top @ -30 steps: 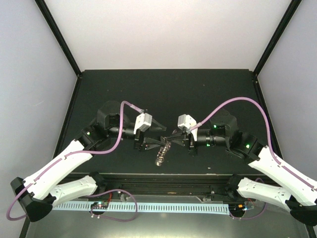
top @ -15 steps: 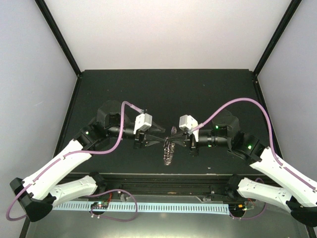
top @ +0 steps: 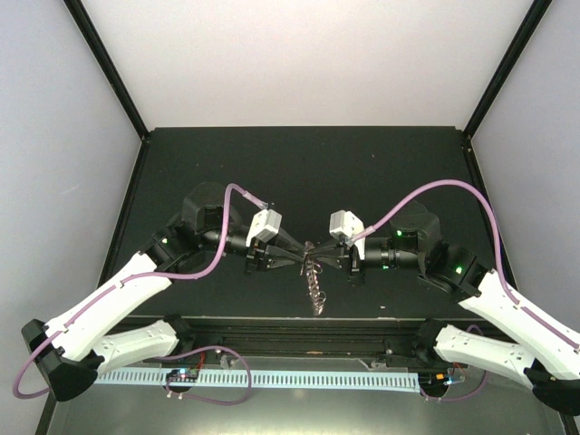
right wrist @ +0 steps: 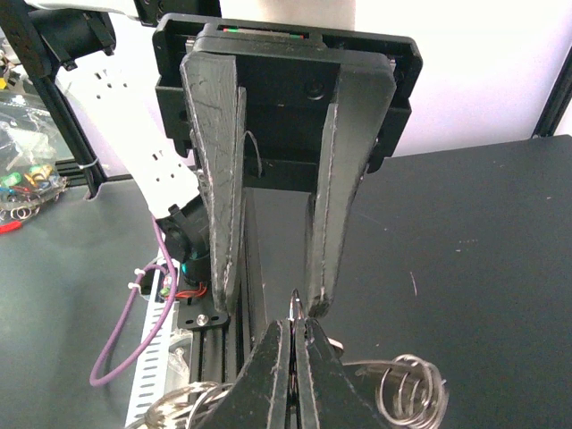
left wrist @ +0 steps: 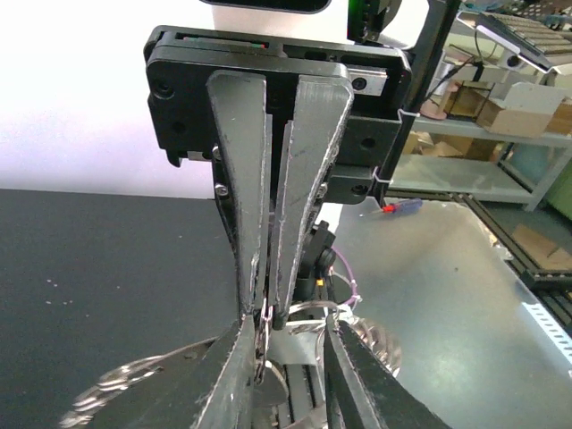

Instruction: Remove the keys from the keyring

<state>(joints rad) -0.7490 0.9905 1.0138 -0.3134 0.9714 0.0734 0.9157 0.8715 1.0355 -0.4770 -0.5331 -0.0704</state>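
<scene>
In the top view the keyring (top: pixel 316 288) hangs edge-on above the black table, between the two grippers. My right gripper (top: pixel 320 259) is shut on one thin wire loop at the keyring's top; the right wrist view shows its fingertips (right wrist: pixel 293 323) pinched on that wire. My left gripper (top: pixel 304 260) faces it with its jaws apart, straddling the right fingertips (left wrist: pixel 270 308). In the left wrist view its own fingers (left wrist: pixel 223 375) stand open around the wire. Silvery loops of the keyring show low in both wrist views (left wrist: pixel 382 344) (right wrist: pixel 409 393). I cannot make out a separate key.
The black table (top: pixel 299 172) lies under the arms, with black frame posts at its back corners. A dark rail (top: pixel 299 328) runs along the near edge, just below the hanging ring. White walls close in on both sides.
Both grippers and the keyring have shifted right. The ring has swung from slanting left to hanging straight down towards the near edge.
</scene>
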